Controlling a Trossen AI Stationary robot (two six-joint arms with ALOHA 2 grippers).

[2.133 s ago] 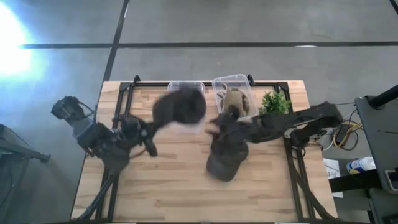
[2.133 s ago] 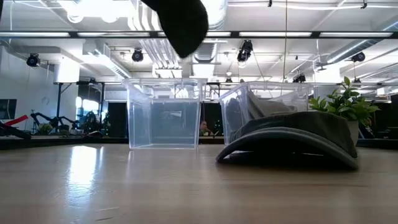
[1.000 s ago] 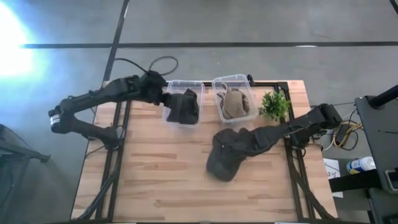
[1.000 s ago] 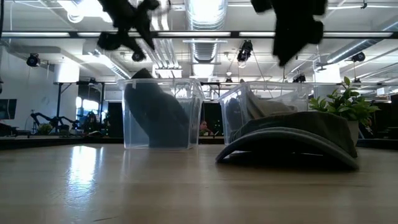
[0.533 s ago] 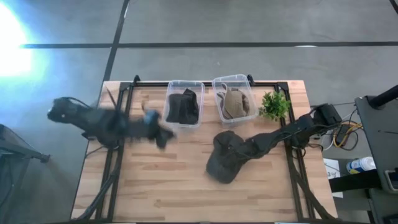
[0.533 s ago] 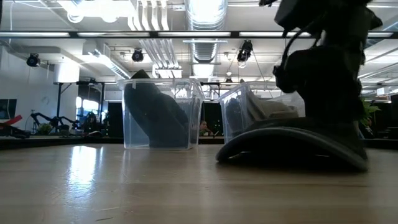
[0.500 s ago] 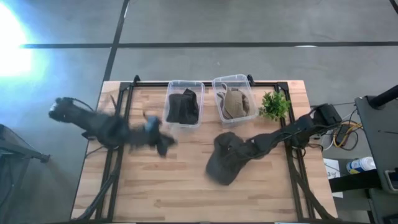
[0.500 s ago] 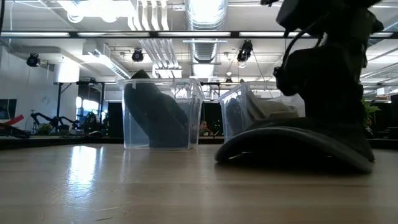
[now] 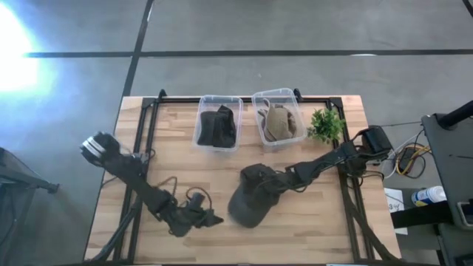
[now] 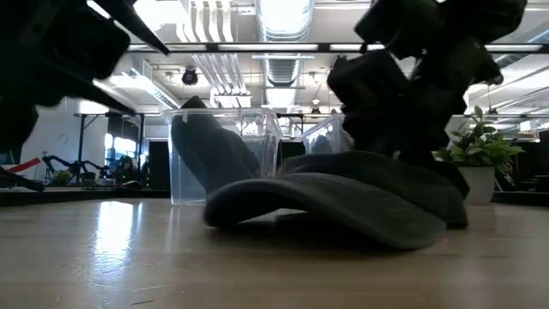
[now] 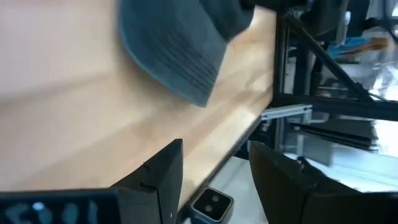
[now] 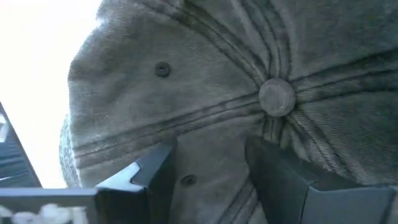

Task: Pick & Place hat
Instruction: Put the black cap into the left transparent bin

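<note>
A dark olive hat point(image 9: 251, 201) lies on the table right of its middle, brim toward the near left, resting on its brim and rim point(image 10: 343, 193). My right gripper point(image 9: 279, 179) reaches in from the right and stands open on the hat's crown point(image 12: 205, 118). My left gripper point(image 9: 211, 219) hovers low near the table's front, just left of the hat and open, with nothing between its fingers point(image 11: 165, 177); its wrist view shows the brim point(image 11: 174, 50) ahead. Another dark hat point(image 9: 218, 125) lies in the left clear bin point(image 9: 199, 111). My right gripper sets its open fingers point(image 12: 149, 180) on the hat's crown, just beside the top button point(image 12: 277, 96). It comes slanting down from the table's right. The crown cloth fills the gap between the fingers; I cannot tell whether a fold is pinched. The hat stays on the table.
Two clear bins stand at the far edge; the right one point(image 9: 260, 100) holds a tan hat point(image 9: 278, 122). A small potted plant point(image 9: 325, 124) stands beside it at the far right. Bare wood lies at the near right and the left of the table.
My left gripper has left the dark hat in the left bin and swung from the far edge to the near side, ending beside the olive hat. My right gripper has moved toward the table's near edge, and the olive hat has slid along the table with it.
</note>
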